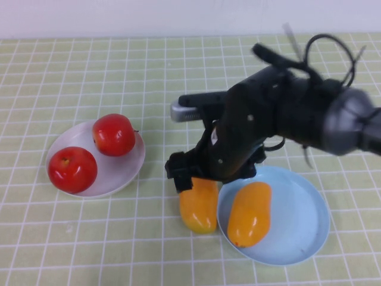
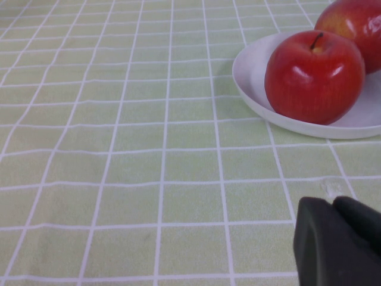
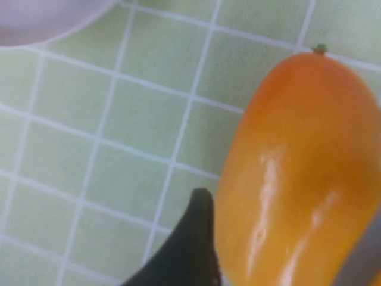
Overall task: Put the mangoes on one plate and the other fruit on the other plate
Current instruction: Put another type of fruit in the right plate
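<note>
You see the right arm's claw (image 1: 199, 179) open above a mango (image 1: 199, 204) lying just outside the blue plate (image 1: 303, 235), long axis running toward you, stem end away. Carry it rightward over the rim and set it beside the second mango (image 1: 250, 213). Both apples (image 1: 72, 168) rest on the white plate (image 1: 128, 173). The left claw (image 2: 336, 241) hovers near that plate, apparently closed and empty.
</note>
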Motion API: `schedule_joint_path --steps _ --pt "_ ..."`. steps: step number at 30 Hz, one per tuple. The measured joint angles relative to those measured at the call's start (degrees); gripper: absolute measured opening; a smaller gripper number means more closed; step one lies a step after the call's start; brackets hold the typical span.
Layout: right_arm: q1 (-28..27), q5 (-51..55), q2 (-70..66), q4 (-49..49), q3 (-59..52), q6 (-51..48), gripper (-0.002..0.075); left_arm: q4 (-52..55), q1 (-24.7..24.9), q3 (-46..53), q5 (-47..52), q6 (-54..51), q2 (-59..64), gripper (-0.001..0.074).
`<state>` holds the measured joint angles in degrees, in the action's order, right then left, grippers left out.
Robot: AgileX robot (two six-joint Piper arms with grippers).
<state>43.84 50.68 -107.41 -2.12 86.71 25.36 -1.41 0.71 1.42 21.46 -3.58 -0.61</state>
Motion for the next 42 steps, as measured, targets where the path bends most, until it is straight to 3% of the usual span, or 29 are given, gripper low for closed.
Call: schedule_joint_path --steps 9,22,26,29,42 --pt "0.00 3.36 -8.30 -0.90 4.71 0.00 0.0690 0.00 0.00 0.00 0.00 0.00 0.00 0.0002" --pt "0.00 2.56 -10.24 -1.12 5.93 -0.12 0.0689 0.00 0.00 0.00 0.00 0.00 0.00 0.0002" --pt "0.12 1.56 -10.89 -1.12 6.03 -1.91 0.0640 0.00 0.00 0.00 0.00 0.00 0.00 0.0002" --pt "0.34 1.10 -11.02 -1.12 6.03 -2.50 0.0561 0.00 0.00 0.00 0.00 0.00 0.00 0.0002" --pt "0.57 1.00 -9.62 0.02 6.03 -2.95 0.0562 0.00 0.00 0.00 0.00 0.00 0.00 0.0002"
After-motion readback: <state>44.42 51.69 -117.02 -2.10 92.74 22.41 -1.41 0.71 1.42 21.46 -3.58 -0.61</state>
